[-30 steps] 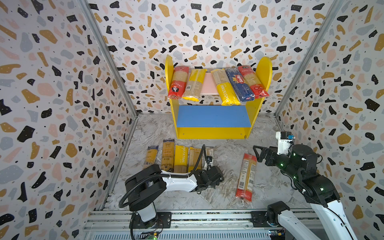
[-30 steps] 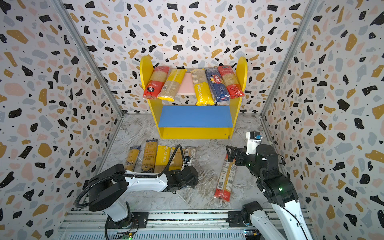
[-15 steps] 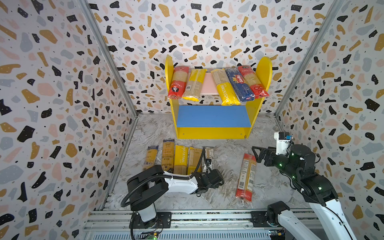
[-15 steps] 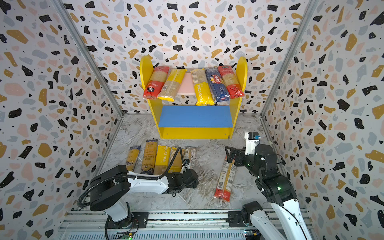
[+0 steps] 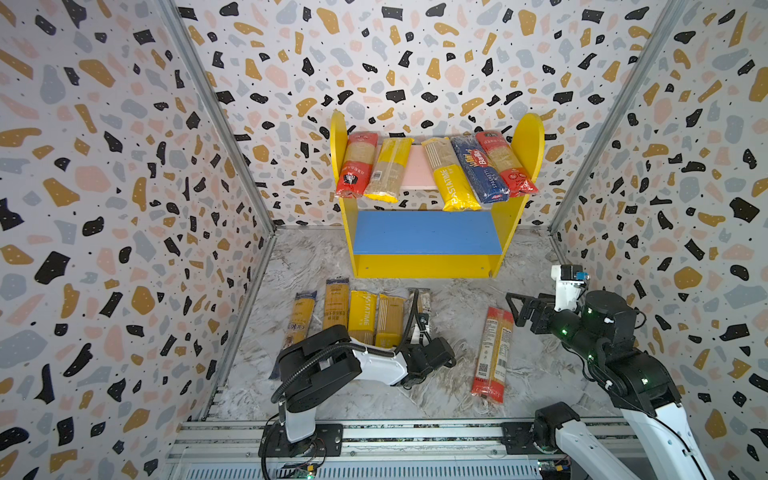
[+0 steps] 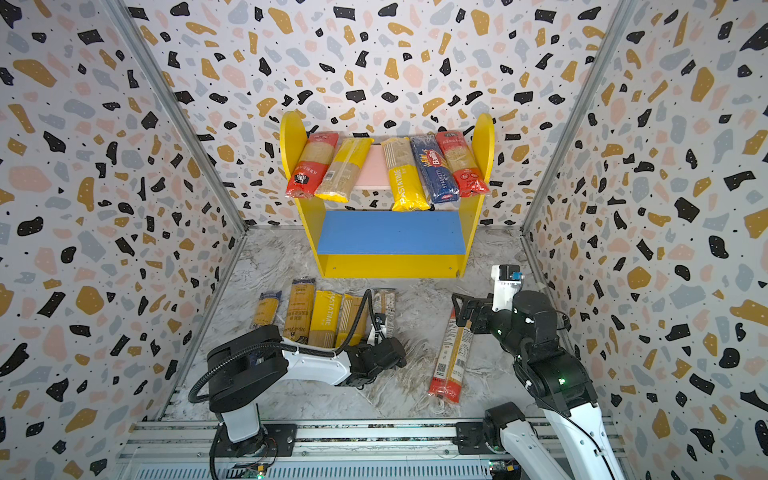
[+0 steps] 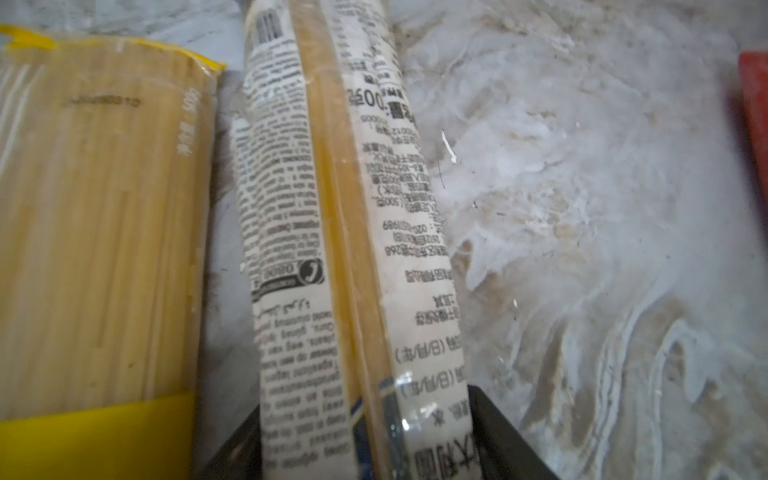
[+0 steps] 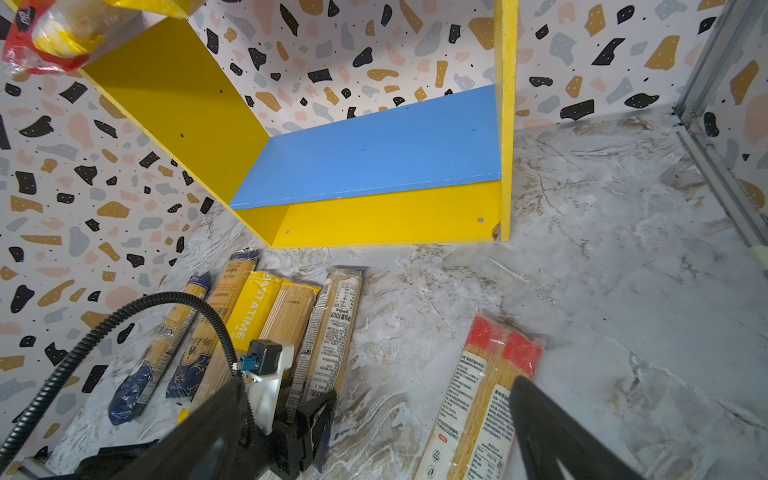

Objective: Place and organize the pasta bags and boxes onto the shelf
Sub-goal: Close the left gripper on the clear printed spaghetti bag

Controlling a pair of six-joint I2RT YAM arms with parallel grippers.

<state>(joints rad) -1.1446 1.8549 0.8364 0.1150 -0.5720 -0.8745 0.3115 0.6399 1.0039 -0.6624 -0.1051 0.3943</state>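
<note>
Five packets (image 6: 405, 183) atop the shelf (image 6: 293, 137), a floor row (image 6: 324, 316) of five, white-labelled packet (image 6: 386, 303) rightmost, red-ended packet (image 6: 451, 353) apart.

PASTATIME runs along a yellow packet (image 5: 456, 189) toward the right end of the shelf's pink upper board (image 5: 415, 170); just beside it, a dark blue packet (image 5: 482, 172) reads Barilla in a red oval, with SPAGHETTI below. On the marbled floor (image 5: 457, 320), a second yellow packet (image 5: 362, 318) in the row on the left half also reads PASTATIME; the white-labelled packet (image 7: 357, 249) at that row's right end carries dense print, mostly blurred, with a barcode, the figure 500 and a number beginning 020; the red packet (image 5: 492, 353) lying apart shows a QR code and a barcode.
</note>
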